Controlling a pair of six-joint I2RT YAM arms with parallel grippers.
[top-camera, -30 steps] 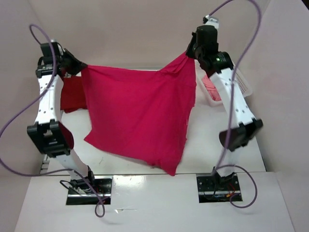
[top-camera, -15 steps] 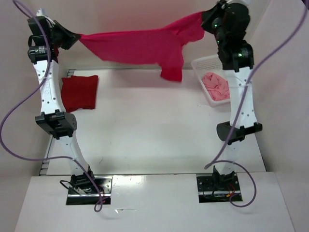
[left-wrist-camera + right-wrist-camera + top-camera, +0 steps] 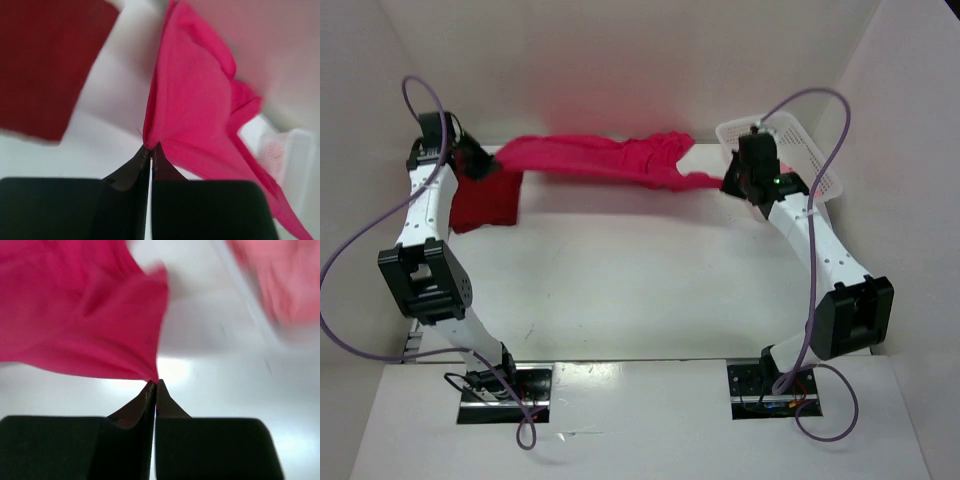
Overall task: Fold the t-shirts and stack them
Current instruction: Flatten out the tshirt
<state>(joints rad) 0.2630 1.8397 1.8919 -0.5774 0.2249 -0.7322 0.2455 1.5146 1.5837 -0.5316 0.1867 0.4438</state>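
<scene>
Magenta shirt (image 3: pixel 605 160) hangs as a bunched, twisted band across the far side of the desk (image 3: pixel 640 290), one end in each claw; it sags towards the middle and right; can't tell whether the low part touches the desk.

Left claw (image 3: pixel 480 165) at the far left, tips pinched together on a corner of the magenta shirt; its wrist view shows cloth fanning up and right from the closed tips.

Right claw (image 3: pixel 728 185) at the far right, just in front of the basket (image 3: pixel 812 160); tips clamped together on a thin pulled-out edge of the same shirt; its wrist view shows the fabric drawn to a point at the tips; that view is motion-blurred.

Red shirt (image 3: pixel 485 205) lies folded flat as a rectangle at the far left of the desk, beside the left arm; the magenta shirt's left end passes over its far edge; contact unclear.

Pale pink shirt (image 3: pixel 285 285) is only a blur at the upper right of the right wrist view; in the left wrist view a pink patch sits inside the basket; in the top view the right arm covers most of the basket's inside.

Basket sits at the far right corner of the desk, near the wall.
</scene>
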